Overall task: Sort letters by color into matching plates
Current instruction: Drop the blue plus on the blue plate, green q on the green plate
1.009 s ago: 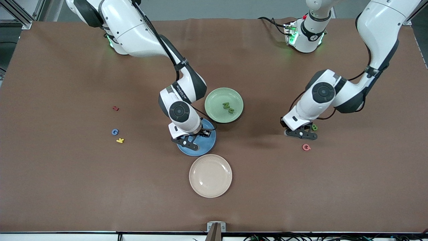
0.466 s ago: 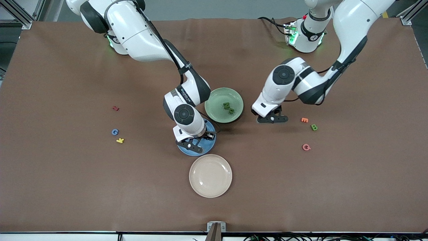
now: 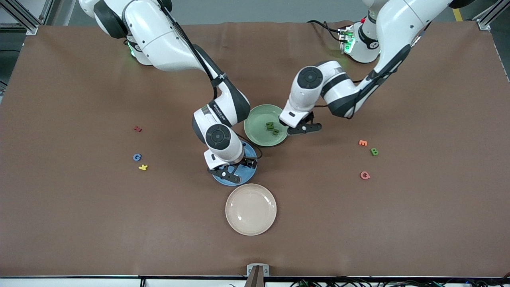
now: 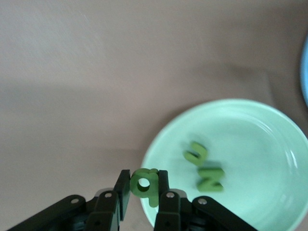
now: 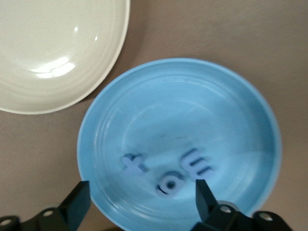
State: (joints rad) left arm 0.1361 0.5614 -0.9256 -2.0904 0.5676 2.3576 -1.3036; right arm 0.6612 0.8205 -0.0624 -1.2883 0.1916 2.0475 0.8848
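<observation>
Over the glossy green plate (image 4: 269, 144), left fingers (image 4: 163, 190) pinch a foam letter (image 4: 144, 184); right fingers (image 5: 204, 197) spread.

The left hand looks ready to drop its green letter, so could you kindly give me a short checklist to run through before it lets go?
1. Left hand shut on small green foam letter: ok.
2. Letter over the round pale green plastic plate: not ok, it hangs at the rim.
3. Room in that plate beside the two green letters lying there: ok.
4. Right hand open, over the round blue plastic plate, three blue letters lying in it: ok.
5. The two arms apart: ok.
</observation>
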